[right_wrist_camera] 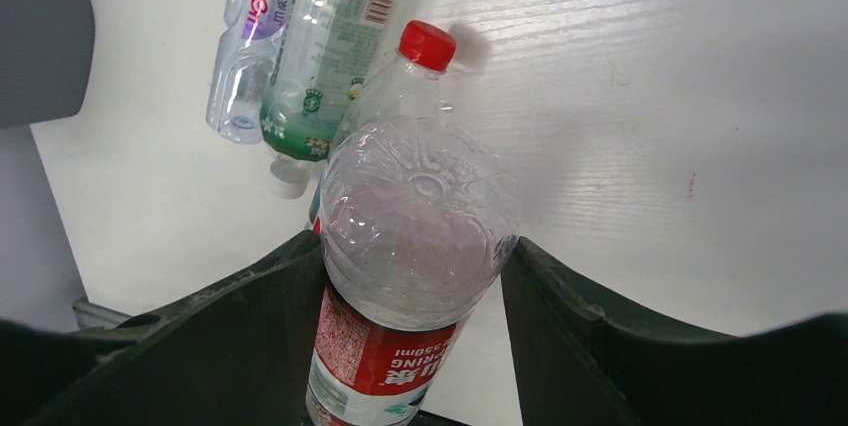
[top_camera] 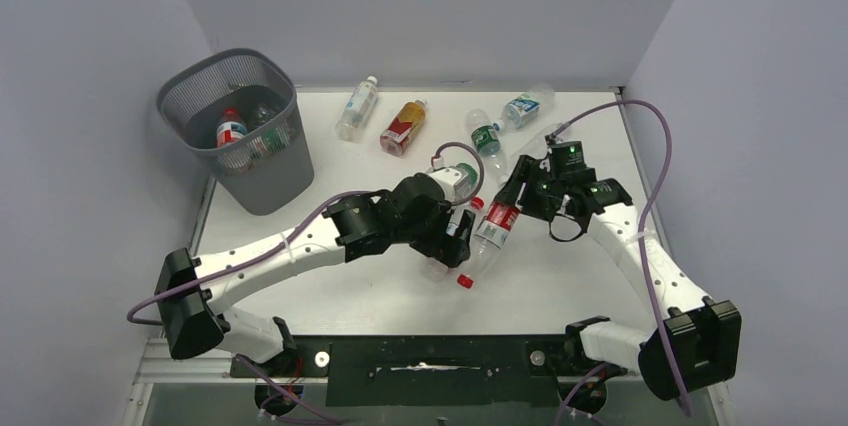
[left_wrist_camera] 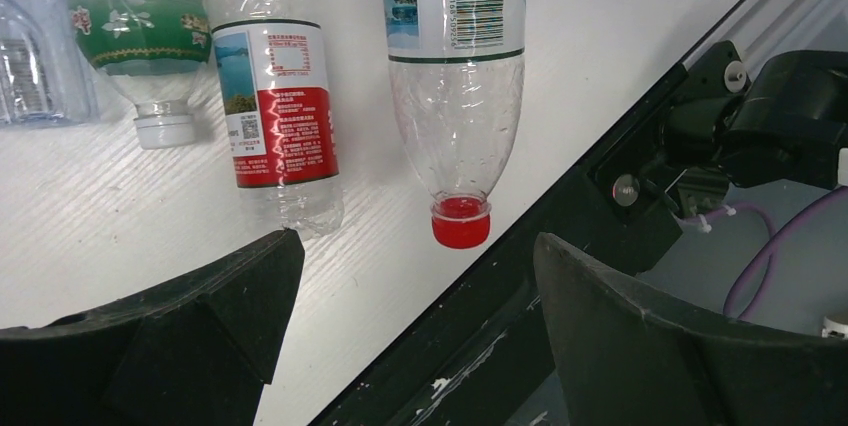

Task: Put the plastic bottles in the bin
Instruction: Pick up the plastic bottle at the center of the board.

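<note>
1. The bin point(top_camera: 268, 184) stands at the far left corner of the surface point(top_camera: 380, 296), holding at least two bottles point(top_camera: 231, 130), one red-labelled
2. Four loose bottles point(top_camera: 404, 126) lie along the far side
3. The right end effector point(right_wrist_camera: 412, 251) clamps a clear bottle point(right_wrist_camera: 420, 216) with a red label
4. The left end effector point(left_wrist_camera: 415, 261) gapes wide, empty, near a red-capped bottle point(left_wrist_camera: 455, 116)

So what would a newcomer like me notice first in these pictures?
Mid-table, the right fingers clamp a red-labelled bottle, while the left fingers hang open above a red-capped bottle. At the back left stands a grey mesh bin with bottles already inside.
</note>
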